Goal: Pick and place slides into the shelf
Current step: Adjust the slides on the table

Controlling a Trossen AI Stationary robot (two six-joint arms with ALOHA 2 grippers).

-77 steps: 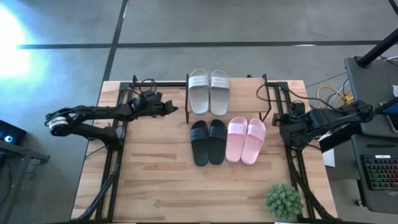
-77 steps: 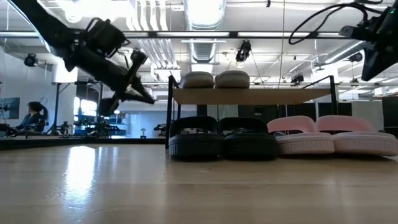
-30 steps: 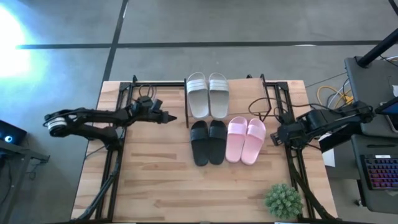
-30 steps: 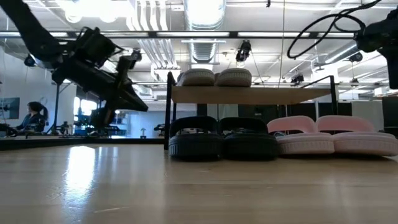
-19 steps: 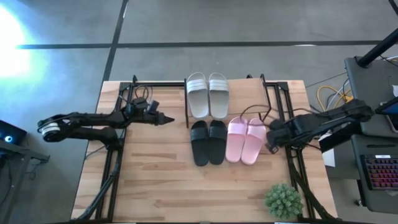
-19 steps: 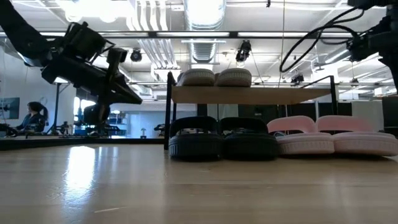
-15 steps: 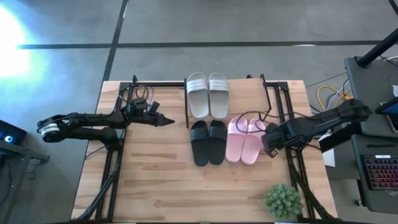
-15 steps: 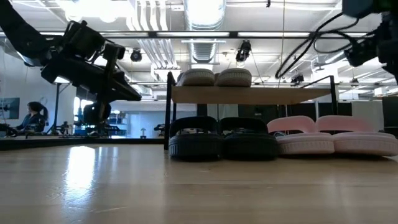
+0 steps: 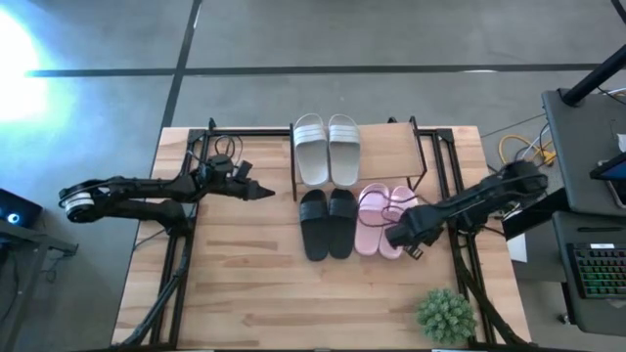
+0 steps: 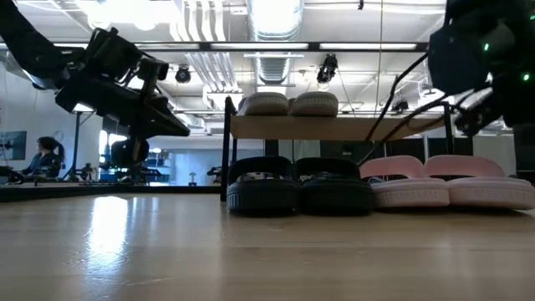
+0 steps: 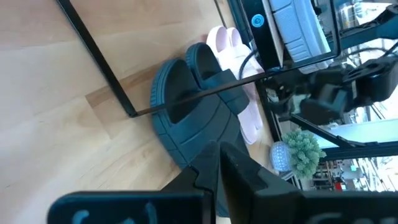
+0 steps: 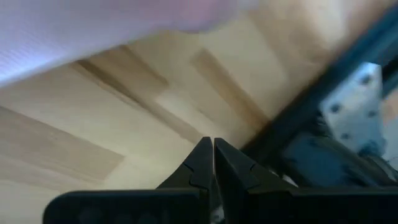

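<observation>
The shelf (image 9: 389, 149) stands at the table's far middle, with the pale grey slides (image 9: 328, 147) side by side on its wooden board. On the table just in front of it lie the black slides (image 9: 328, 223), soles down, with the pink slides (image 9: 377, 217) to their right. My left gripper (image 9: 266, 193) hangs shut to the left of the black pair, pointing toward it (image 11: 193, 106). My right gripper (image 9: 391, 236) is shut and points steeply down over the near end of the pink pair. Its fingertips (image 12: 213, 155) show above bare wood beside a pink slide (image 12: 93, 28).
A small potted plant (image 9: 447, 315) stands at the near right corner. Black arm frames run along the table's left (image 9: 176, 264) and right (image 9: 471, 279) sides. Cables loop behind the right arm (image 10: 410, 92). Bare wood lies in front of the slides (image 9: 313, 303).
My right gripper has swung from the table's right edge toward the left and downward, tipping steeply down, and now hangs over the near end of the pink pair. The grey slides have shifted slightly nearer with the shelf; the black and pink slides have not moved.
</observation>
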